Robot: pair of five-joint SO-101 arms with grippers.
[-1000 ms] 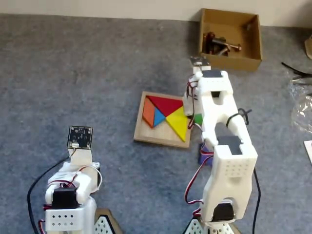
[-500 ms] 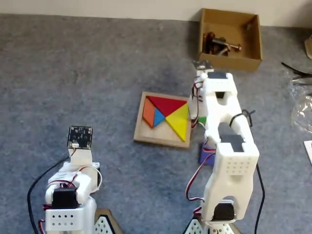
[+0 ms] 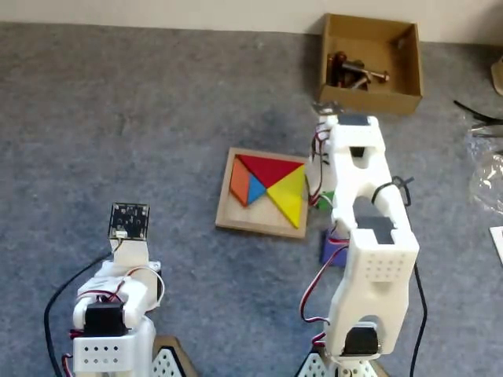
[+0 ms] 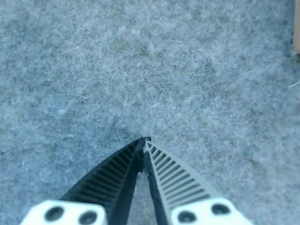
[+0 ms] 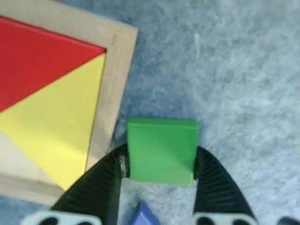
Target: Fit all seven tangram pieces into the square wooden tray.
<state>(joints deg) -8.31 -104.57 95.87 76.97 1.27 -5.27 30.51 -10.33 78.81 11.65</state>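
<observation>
On grey felt (image 3: 118,94), right claw (image 5: 161,158) grips green piece (image 5: 161,140) beside tray (image 5: 117,70); left claw (image 4: 144,140) closed.

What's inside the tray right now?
Inside the tray: red triangle, yellow triangle, orange piece, blue triangle, plus bare floor on the arms' side. The floor under the pieces is covered. The green square sits outside, in the right end effector.
</observation>
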